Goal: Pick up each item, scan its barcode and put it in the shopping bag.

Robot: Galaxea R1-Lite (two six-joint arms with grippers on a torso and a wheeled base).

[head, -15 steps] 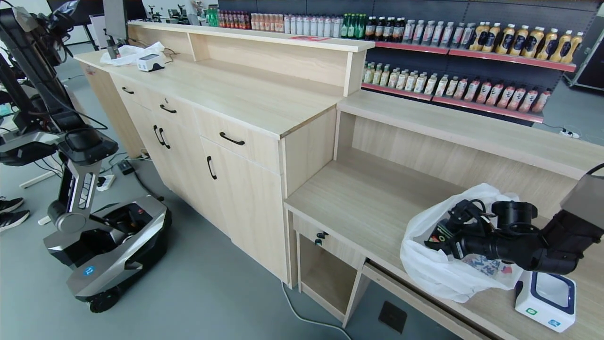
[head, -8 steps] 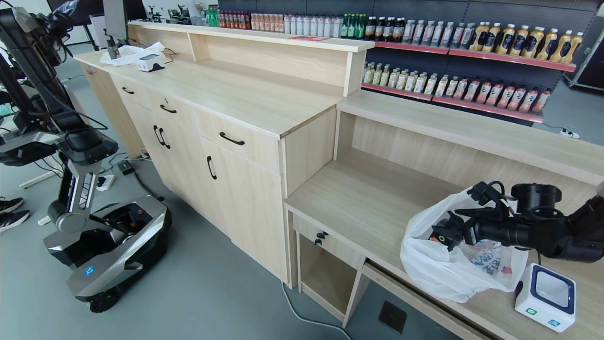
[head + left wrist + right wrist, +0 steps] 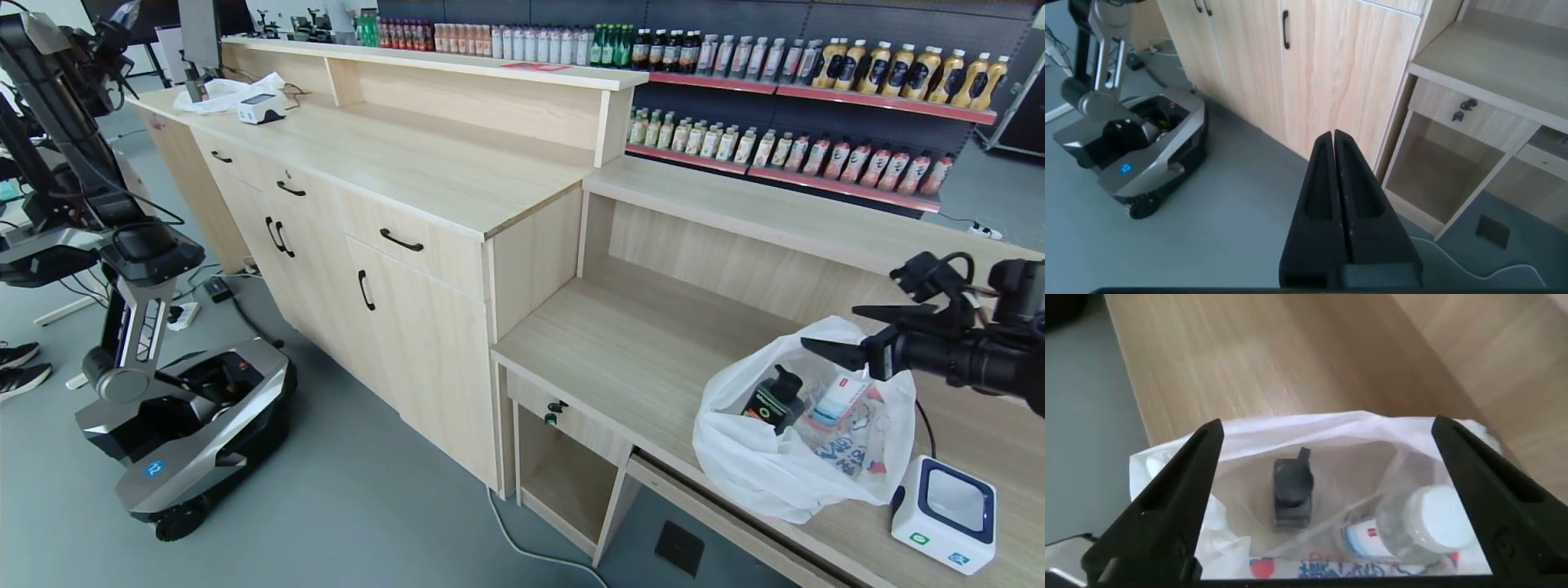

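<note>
A white shopping bag (image 3: 759,465) sits open on the low wooden counter (image 3: 637,351). Inside it lie a black bottle (image 3: 770,398), a clear bottle with a white cap (image 3: 1431,518) and a printed packet (image 3: 841,453). My right gripper (image 3: 829,327) hangs open and empty above the bag's mouth, its fingers (image 3: 1176,506) spread to either side of the black bottle (image 3: 1293,492) below. My left gripper (image 3: 1334,143) is shut with nothing in it, held over the grey floor in front of the cabinet doors.
A white barcode scanner (image 3: 944,513) stands on the counter just right of the bag. A raised shelf (image 3: 784,220) runs behind the counter. Another robot (image 3: 163,425) is parked on the floor at left. Drink bottles (image 3: 775,147) line the far racks.
My right gripper has risen out of the bag, up and to the right, with its fingers still spread. The black bottle stays behind in the bag.
</note>
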